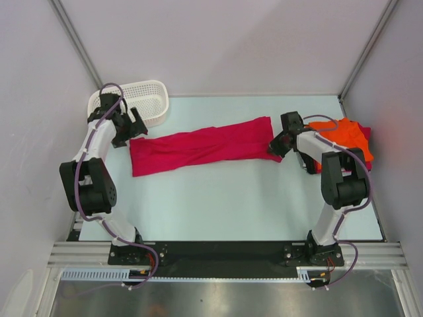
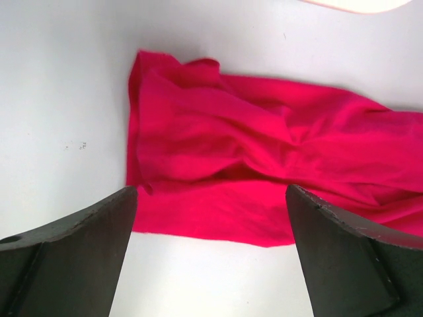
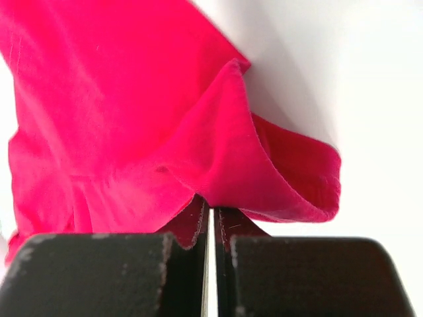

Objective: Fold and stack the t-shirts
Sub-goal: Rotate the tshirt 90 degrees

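A crimson t-shirt [image 1: 201, 146] lies stretched in a long band across the middle of the table. My left gripper [image 1: 132, 127] is open just beyond its left end; in the left wrist view the shirt's end [image 2: 218, 165] lies ahead of the spread fingers [image 2: 79, 251]. My right gripper [image 1: 277, 146] is shut on the shirt's right end, and the right wrist view shows a fold of crimson cloth [image 3: 218, 152] pinched between its fingers [image 3: 99, 277]. An orange t-shirt [image 1: 350, 137] lies crumpled at the right edge, with a bit of another crimson one [image 1: 367, 135] under it.
A white mesh basket [image 1: 142, 101] stands at the back left, right behind my left gripper. Grey walls close in the table on the left, right and back. The black rail with the arm bases runs along the near edge.
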`<state>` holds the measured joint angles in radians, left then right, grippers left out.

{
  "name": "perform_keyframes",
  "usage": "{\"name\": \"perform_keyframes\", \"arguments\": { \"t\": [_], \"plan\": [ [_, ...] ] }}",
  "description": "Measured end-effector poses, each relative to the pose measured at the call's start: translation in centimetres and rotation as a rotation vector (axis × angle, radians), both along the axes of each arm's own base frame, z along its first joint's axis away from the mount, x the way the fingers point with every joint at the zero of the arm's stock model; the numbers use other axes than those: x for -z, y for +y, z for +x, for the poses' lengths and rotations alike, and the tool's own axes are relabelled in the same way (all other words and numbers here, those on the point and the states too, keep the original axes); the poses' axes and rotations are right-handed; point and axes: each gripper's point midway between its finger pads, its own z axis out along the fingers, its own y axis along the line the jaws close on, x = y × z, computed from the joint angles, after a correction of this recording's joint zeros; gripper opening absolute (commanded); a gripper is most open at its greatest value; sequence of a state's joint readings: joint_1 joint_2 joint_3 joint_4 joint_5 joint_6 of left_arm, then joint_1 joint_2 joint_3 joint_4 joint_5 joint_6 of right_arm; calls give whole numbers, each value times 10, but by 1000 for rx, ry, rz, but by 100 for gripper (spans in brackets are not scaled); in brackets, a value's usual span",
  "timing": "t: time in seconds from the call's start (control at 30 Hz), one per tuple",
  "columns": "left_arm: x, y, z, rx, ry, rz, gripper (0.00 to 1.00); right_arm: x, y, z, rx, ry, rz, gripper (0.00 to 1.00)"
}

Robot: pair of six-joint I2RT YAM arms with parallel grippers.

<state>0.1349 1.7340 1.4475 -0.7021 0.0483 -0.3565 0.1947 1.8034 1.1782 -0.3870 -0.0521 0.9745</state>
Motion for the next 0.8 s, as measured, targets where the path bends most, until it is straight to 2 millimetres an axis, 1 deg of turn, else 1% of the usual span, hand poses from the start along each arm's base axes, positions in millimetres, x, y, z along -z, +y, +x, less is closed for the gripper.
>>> {"name": "perform_keyframes", "arguments": {
  "t": [0.1,0.13,0.23,0.33,0.4,0.6,0.67,0.7,0.73,0.77,0.8],
  "plan": [
    [-4,1,1,-3,-5,6,99,5,-16,17,15,10,-47,0],
    [-6,2,2,-5,-7,10,100,9,-21,23,14,17,-64,0],
    [-12,3,5,-7,-18,14,100,20,-29,37,8,36,-88,0],
    [-17,4,8,-8,-32,19,100,26,-35,60,-9,39,-114,0],
    [-19,4,9,-8,-36,21,100,27,-38,78,-19,31,-136,0],
    [-17,5,5,-5,-19,27,100,14,-47,150,-41,-66,-221,0],
    [-16,5,3,-6,-10,29,99,9,-49,171,-45,-103,-240,2],
    [-16,5,2,-6,-8,29,100,10,-49,177,-48,-114,-244,5],
    [-15,5,2,-6,-6,29,100,9,-49,182,-56,-125,-248,10],
    [-14,5,2,-5,-5,29,100,10,-48,187,-65,-132,-246,30],
    [-13,5,1,-4,-2,28,99,11,-47,189,-74,-137,-241,43]
  ]
}}
